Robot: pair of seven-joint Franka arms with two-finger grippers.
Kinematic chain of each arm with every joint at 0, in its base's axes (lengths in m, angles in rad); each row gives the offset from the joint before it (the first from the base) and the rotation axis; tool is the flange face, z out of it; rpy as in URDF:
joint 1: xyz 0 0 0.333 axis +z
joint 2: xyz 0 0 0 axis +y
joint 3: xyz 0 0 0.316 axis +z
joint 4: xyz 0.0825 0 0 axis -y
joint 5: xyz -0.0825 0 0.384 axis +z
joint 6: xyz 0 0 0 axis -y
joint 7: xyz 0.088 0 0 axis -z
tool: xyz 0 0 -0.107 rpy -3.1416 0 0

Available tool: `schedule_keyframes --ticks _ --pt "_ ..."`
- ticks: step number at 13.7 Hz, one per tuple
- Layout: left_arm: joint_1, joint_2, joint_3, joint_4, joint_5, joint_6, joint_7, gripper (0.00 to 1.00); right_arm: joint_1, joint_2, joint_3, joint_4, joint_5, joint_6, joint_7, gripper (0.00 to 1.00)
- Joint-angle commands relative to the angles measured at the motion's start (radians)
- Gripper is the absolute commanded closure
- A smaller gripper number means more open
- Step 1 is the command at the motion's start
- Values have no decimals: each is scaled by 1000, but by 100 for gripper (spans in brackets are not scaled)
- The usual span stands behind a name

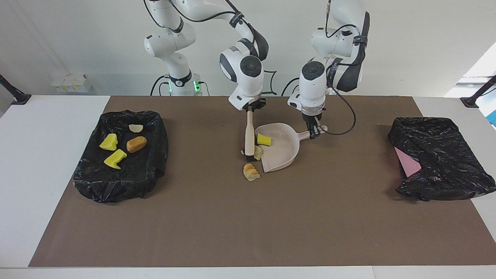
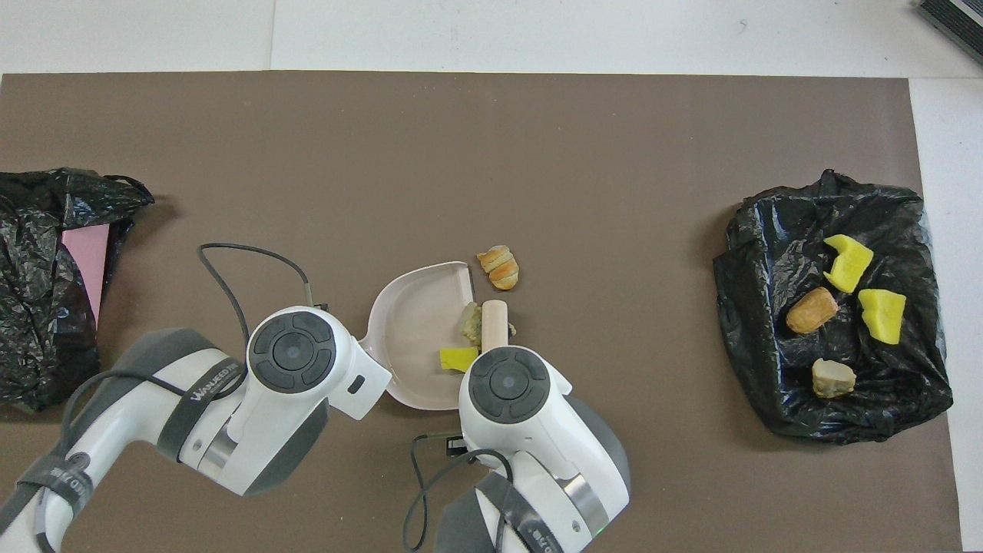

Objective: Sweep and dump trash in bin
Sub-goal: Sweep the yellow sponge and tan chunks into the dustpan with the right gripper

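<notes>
Legible text: white lettering on the grey band of the left arm [image 2: 196, 395], apparently "WANJEED"; no other readable marking anywhere.

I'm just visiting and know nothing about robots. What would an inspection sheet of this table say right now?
Surface: brown mat on a white table.
Job's things: pink dustpan holds a yellow sponge bit; pale lump at its lip beside the brush; bread-like roll on the mat. Four chunks lie on the black bag at the right arm's end.
Clutter: second black bag with a pink sheet at the left arm's end.
Grippers: right gripper shut on the brush; left gripper shut on the dustpan handle.
Cables: black cable loops from the left arm.
Surroundings: white wall; small box on the wall.
</notes>
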Motion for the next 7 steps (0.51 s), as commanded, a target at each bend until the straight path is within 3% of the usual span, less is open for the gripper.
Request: schedule_keyframes --ticks 1,7 --pt "-21 16 12 -14 -19 74 -44 100 19 -13 5 1 55 -3 -37 100" --pt "7 42 15 22 -26 69 -32 100 17 -5 4 104 2 -67 -28 100"
